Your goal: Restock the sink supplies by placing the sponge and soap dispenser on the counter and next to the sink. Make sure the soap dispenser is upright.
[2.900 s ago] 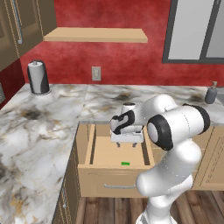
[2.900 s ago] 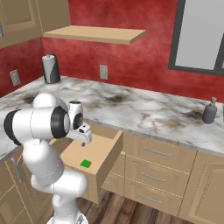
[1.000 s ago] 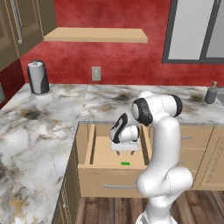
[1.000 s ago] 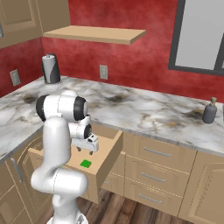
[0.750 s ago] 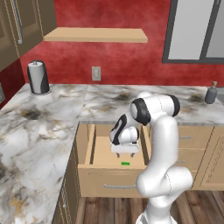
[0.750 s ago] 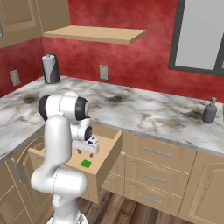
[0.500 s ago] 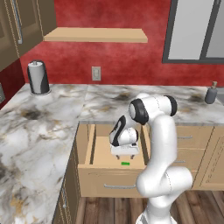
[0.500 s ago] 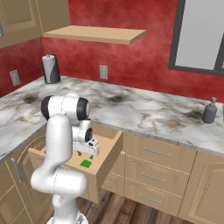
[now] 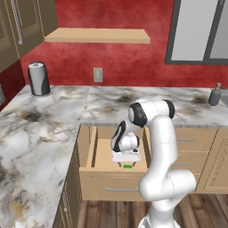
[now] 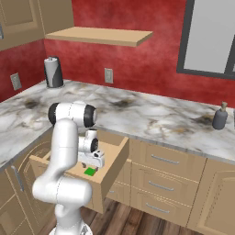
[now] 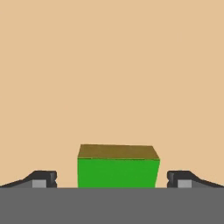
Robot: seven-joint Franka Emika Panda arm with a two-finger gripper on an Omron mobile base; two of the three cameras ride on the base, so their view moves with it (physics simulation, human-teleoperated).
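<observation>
At the bottom centre of the hand view, the sponge (image 11: 118,171) lies on the drawer (image 11: 109,65) floor between the spread, empty jaws of the gripper (image 11: 112,179), so the grasp looks imminent: lower slightly, then close. The fingertips (image 11: 43,178) are visible just above the grey band at the frame's lower edge. Far right on the counter (image 10: 151,114), the soap dispenser (image 10: 220,116) stands upright.

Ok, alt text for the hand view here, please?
The green sponge lies on the tan wooden drawer floor, sitting between the open gripper's two dark fingertips, with a gap on each side.
</observation>
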